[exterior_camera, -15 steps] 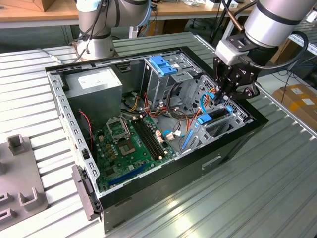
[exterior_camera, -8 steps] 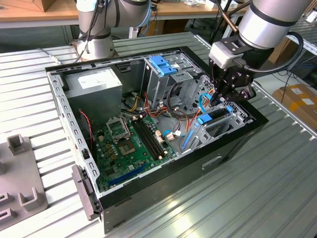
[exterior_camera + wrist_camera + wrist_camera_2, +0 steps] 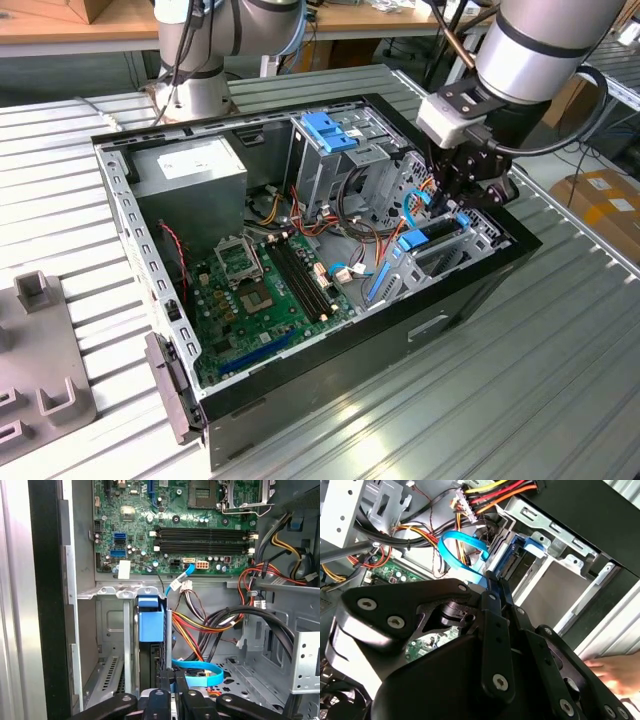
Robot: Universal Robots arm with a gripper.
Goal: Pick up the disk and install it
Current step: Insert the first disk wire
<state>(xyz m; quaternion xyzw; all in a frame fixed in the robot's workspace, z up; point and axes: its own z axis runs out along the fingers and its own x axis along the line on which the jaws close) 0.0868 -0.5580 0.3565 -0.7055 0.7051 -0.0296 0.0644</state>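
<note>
Most of the disk (image 3: 150, 624) lies hidden between the drive cage (image 3: 107, 630) walls and the claw (image 3: 170, 675).

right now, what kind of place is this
Probably a robotics lab or test workshop: a robot arm reaches into an open computer case on a ribbed metal table, with cardboard boxes beside it.

Arm (image 3: 545, 45) overhead, wrist (image 3: 452, 115) pitched downward, claw (image 3: 458, 200) lowermost
</note>
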